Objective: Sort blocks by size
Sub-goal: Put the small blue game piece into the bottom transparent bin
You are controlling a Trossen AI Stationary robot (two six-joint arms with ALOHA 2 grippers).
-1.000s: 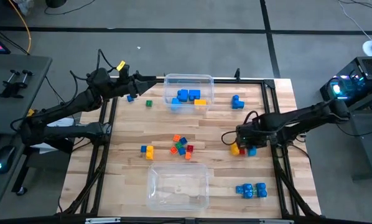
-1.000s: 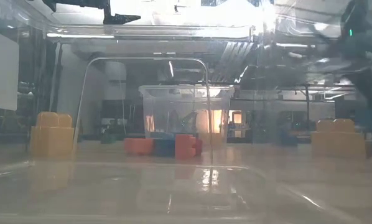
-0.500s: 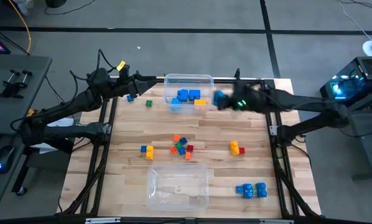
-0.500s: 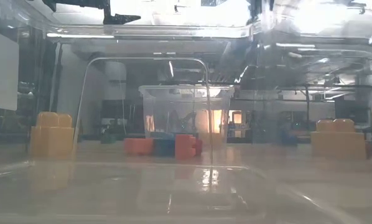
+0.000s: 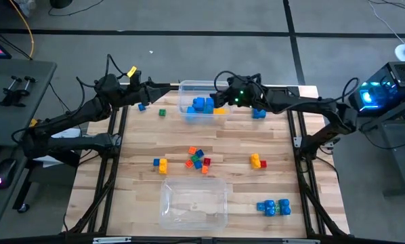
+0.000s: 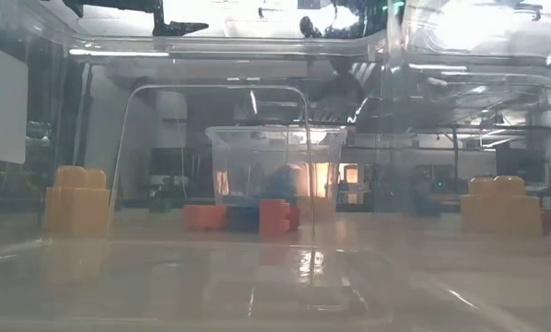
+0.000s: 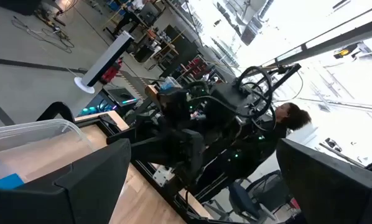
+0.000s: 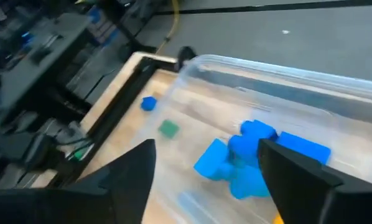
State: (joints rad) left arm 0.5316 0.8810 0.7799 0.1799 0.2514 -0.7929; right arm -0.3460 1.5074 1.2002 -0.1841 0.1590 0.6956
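Here the blocks lie in several groups on the wooden table [image 5: 141, 146]. Larger blue blocks [image 5: 202, 104] sit piled in the clear bin [image 5: 189, 87] at the far edge, with a yellow one [image 5: 219, 110] at the bin's right side; the right wrist view shows the same blue pile [image 8: 248, 158] inside the bin's transparent wall. One more blue block [image 5: 259, 112] rests just right of that bin. Mid-table is a cluster of tiny cubes [image 5: 198, 160] in orange, blue, green and red, a yellow and blue pair [image 5: 160, 164] to its left, and a yellow and red pair [image 5: 257, 161] to its right. A row of blue blocks [image 5: 273, 207] lies near the front right. A second clear bin [image 5: 194, 202] stands at the front middle.

The right gripper [image 5: 231, 95] reaches in from the right and hovers over the far bin's right end, its fingers spread apart with nothing between them. The left gripper [image 5: 167, 87] waits above the far left of the table, beside a small blue cube [image 5: 141, 106] and a green cube [image 5: 162, 112]; its fingers are parted too.
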